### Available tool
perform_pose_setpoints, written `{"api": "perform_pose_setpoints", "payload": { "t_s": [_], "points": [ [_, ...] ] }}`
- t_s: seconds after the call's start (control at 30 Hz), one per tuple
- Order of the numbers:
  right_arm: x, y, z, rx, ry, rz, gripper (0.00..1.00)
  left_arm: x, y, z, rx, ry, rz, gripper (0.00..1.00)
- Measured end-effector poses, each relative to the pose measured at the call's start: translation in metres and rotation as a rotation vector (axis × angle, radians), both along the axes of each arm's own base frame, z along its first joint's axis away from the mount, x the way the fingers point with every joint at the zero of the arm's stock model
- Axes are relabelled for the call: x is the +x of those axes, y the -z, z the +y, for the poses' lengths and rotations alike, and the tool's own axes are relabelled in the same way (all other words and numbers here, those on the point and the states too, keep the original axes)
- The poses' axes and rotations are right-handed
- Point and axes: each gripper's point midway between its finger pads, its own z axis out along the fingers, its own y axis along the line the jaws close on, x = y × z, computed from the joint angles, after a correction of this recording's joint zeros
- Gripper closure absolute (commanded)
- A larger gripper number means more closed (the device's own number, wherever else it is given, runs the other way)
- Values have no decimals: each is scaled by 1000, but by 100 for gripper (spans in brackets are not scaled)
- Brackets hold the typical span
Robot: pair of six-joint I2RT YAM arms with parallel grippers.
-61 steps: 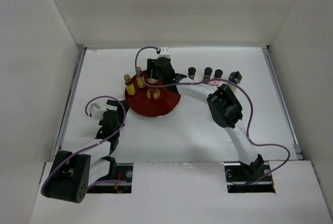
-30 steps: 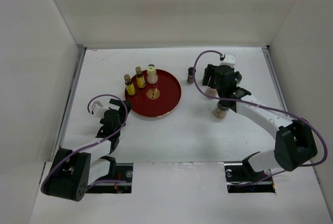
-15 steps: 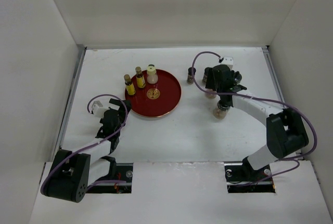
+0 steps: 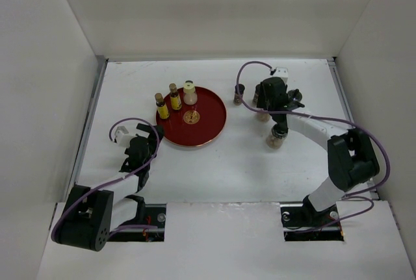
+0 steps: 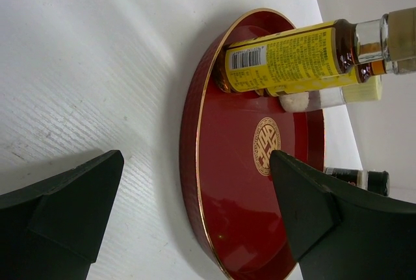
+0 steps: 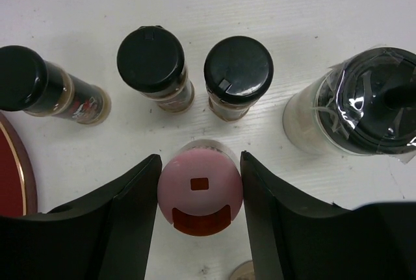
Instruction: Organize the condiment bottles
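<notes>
My right gripper (image 6: pixel 200 192) stands over the bottle group at the right (image 4: pixel 263 112). Its jaws touch both sides of the pink-lidded bottle (image 6: pixel 200 186), which stands on the table. Just beyond it are three black-capped bottles (image 6: pixel 151 59), (image 6: pixel 238 69), (image 6: pixel 23 78). Two slim yellow bottles (image 4: pixel 161 106), (image 4: pixel 174 97) and the cream yellow-lidded bottle (image 4: pixel 189 93) stand at the back left of the red tray (image 4: pixel 208 130). My left gripper (image 5: pixel 195 215) is open and empty at the tray's left edge (image 4: pixel 140 147).
A wider jar with a wrapped black lid (image 6: pixel 364 101) stands right of the black-capped bottles. A dark-lidded bottle (image 4: pixel 275 138) stands alone nearer the front. One dark bottle (image 4: pixel 238 93) stands between the tray and the right gripper. White walls enclose the table.
My right arm left the tray, where the cream bottle now stands, swung right to the bottle group and settled around the pink-lidded bottle. The left arm has not moved.
</notes>
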Motion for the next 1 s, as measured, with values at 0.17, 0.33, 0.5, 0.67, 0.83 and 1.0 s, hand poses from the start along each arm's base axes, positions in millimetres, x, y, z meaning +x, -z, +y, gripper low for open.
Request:
{"api": "perform_pose_setpoints", "payload": {
  "t_s": [0.17, 0.33, 0.5, 0.67, 0.83, 1.0],
  "points": [
    [-10, -34, 23, 25, -57, -59, 58, -1, 7, 0, 4, 1, 22, 0],
    [-2, -96, 88, 107, -185, -179, 59, 4, 6, -2, -9, 2, 12, 0],
    [26, -116, 149, 163, -266, -234, 60, 4, 6, -3, -12, 4, 11, 0],
    [56, -75, 188, 159, -303, -182, 59, 5, 1, -3, -15, 3, -5, 0],
    [68, -38, 211, 142, -326, -125, 58, 5, -1, -3, -16, 5, -11, 0],
    [72, -30, 227, 155, -342, -117, 58, 6, -5, -5, -22, 12, -25, 0]
  ]
}}
